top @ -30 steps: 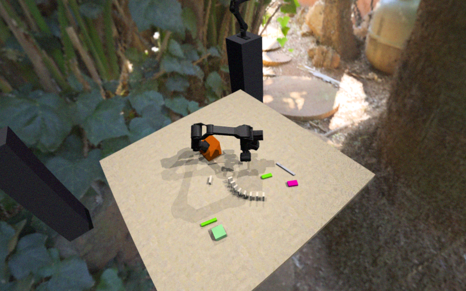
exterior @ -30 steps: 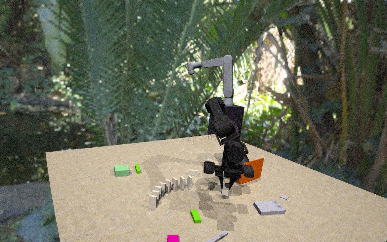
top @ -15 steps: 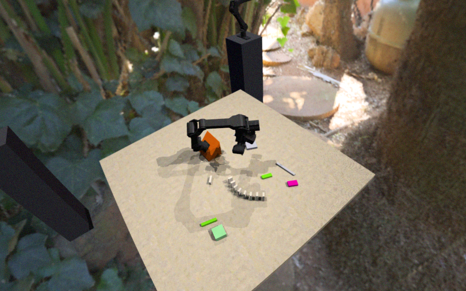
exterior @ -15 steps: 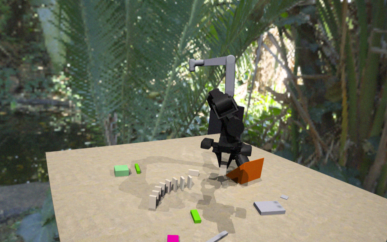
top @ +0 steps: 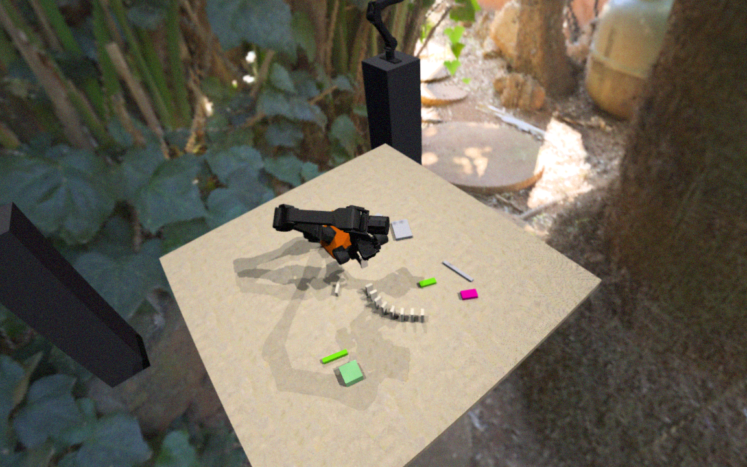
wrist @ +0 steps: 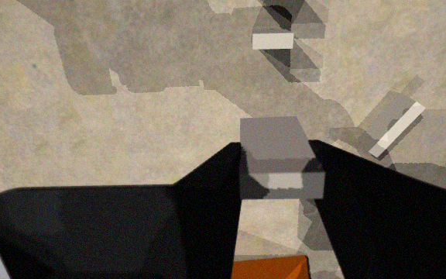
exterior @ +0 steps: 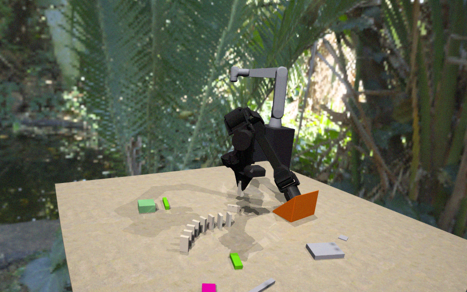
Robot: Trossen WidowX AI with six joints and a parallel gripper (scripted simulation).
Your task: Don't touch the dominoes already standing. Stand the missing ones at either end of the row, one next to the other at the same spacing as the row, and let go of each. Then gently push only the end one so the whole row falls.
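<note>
My gripper [top: 361, 261] [exterior: 240, 186] [wrist: 272, 152] is shut on a pale domino [top: 364, 264] [exterior: 240, 191] [wrist: 273, 143] and holds it roughly upright, raised above the table. A curved row of several standing dominoes [top: 392, 311] [exterior: 202, 224] runs across the middle of the table; one end domino [exterior: 229, 219] [wrist: 272, 41] of this row stands nearest the gripper. Another loose domino [top: 336, 288] [exterior: 233, 208] [wrist: 398, 129] lies on its long edge beyond that end of the row, at an angle in the wrist view. The fingers hide parts of the held domino's sides.
An orange wedge [top: 338, 237] [exterior: 303, 206] stands by the arm. A grey slab [top: 401, 229] [exterior: 325, 251], grey bar [top: 458, 271], lime block [top: 428, 283] [exterior: 236, 260] and magenta block [top: 469, 294] lie on one side; a lime bar [top: 334, 356] and green block [top: 351, 372] [exterior: 146, 207] on the other.
</note>
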